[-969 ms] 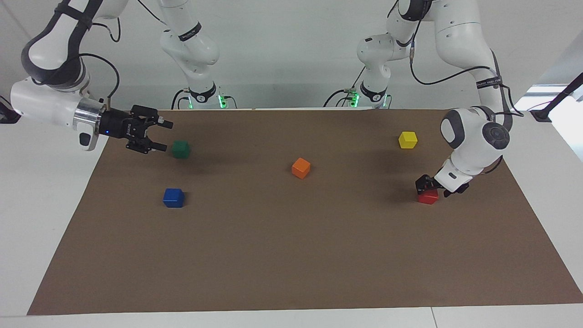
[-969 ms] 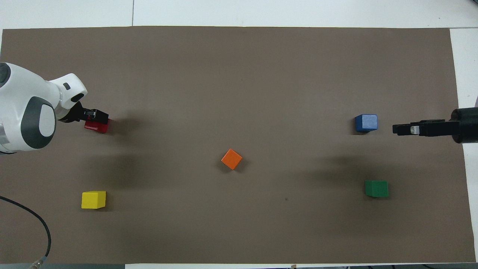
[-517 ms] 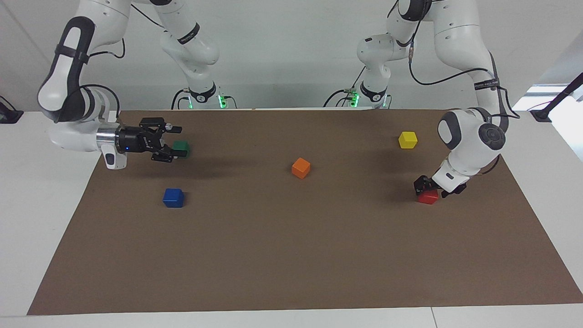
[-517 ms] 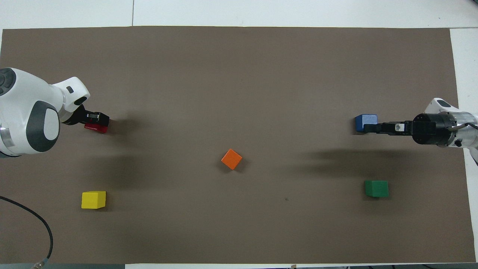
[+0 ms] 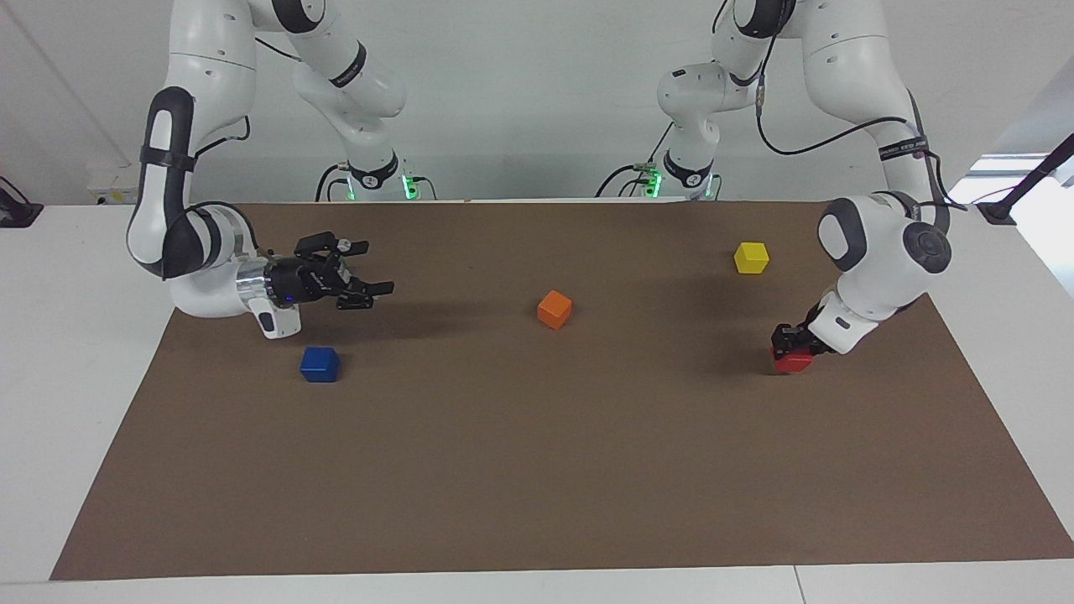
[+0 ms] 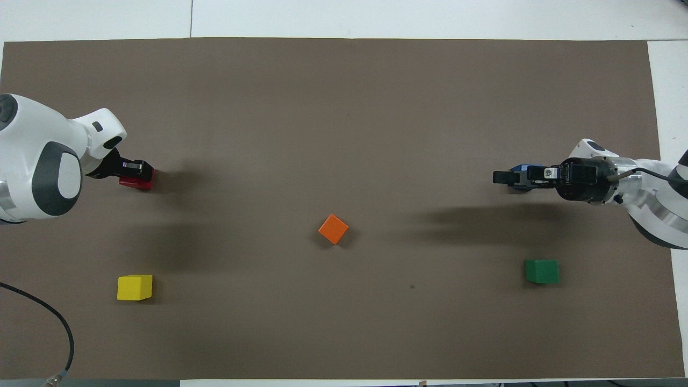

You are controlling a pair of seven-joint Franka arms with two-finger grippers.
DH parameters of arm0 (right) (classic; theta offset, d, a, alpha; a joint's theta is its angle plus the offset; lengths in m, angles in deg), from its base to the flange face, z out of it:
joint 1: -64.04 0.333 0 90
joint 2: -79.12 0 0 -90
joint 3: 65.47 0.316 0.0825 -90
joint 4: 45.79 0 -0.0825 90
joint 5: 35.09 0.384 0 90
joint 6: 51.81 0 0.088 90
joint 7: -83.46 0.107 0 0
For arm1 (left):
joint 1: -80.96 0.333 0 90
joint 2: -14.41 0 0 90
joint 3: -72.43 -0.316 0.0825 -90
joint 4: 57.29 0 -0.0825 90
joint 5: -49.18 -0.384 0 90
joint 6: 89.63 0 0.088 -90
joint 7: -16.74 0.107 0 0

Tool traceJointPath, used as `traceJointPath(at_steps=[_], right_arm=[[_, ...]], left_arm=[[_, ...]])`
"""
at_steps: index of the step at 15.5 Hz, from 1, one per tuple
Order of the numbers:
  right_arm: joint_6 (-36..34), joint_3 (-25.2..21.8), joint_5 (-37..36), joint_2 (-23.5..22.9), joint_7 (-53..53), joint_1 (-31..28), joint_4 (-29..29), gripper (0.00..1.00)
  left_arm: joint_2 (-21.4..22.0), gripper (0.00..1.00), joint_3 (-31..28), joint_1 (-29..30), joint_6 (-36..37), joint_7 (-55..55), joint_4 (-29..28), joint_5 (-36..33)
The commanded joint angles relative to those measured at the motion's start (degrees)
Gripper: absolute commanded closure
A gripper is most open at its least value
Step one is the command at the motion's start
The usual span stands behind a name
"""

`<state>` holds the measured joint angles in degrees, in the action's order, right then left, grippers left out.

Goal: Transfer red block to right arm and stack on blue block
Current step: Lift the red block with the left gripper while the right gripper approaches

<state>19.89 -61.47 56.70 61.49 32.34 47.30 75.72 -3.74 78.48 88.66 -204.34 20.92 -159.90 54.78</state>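
Facing view: left end effector (image 5: 789, 343) clamps the red block (image 5: 791, 361) at four o'clock by opposite faces; rigid, light, should lift cleanly. Right end effector (image 5: 369, 268) hovers spread apart.

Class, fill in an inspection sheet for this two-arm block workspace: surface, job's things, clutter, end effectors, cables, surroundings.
Surface: brown mat on a white table.
Job's things: red block on the mat at the left arm's end; blue block at the right arm's end.
Clutter: orange block mid-mat; yellow block; green block.
End effectors: left end effector shut on the red block; right end effector open, raised over the mat near the blue block.
Cables: black cable at the mat's edge.
Surroundings: plain white wall.
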Motion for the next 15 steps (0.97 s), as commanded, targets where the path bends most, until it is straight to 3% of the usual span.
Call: traceJointPath(at_steps=[1, 5, 9, 15], right_arm=[[-3.14, 0.04, 4.45, -0.81, -1.09, 1.44, 2.42, 0.00], [-3.32, 0.13, 4.63, -1.17, 1.10, 5.04, 2.59, 0.00], [-2.62, 0.04, 4.71, -1.09, 4.27, 6.89, 3.21, 0.00], [-2.00, 0.13, 9.90, -0.91, 6.46, 11.11, 4.96, 0.00]], left_arm=[[0.66, 1.00, 0.63, -0.22, 13.06, -10.73, 8.89, 1.95], [3.98, 1.00, 2.74, -0.22, 25.83, -30.58, 14.54, 11.59], [9.62, 1.00, 4.93, -1.10, 30.23, -48.94, 14.28, 21.09], [11.56, 1.00, 12.31, -1.28, 26.57, -82.34, 13.40, 32.53]])
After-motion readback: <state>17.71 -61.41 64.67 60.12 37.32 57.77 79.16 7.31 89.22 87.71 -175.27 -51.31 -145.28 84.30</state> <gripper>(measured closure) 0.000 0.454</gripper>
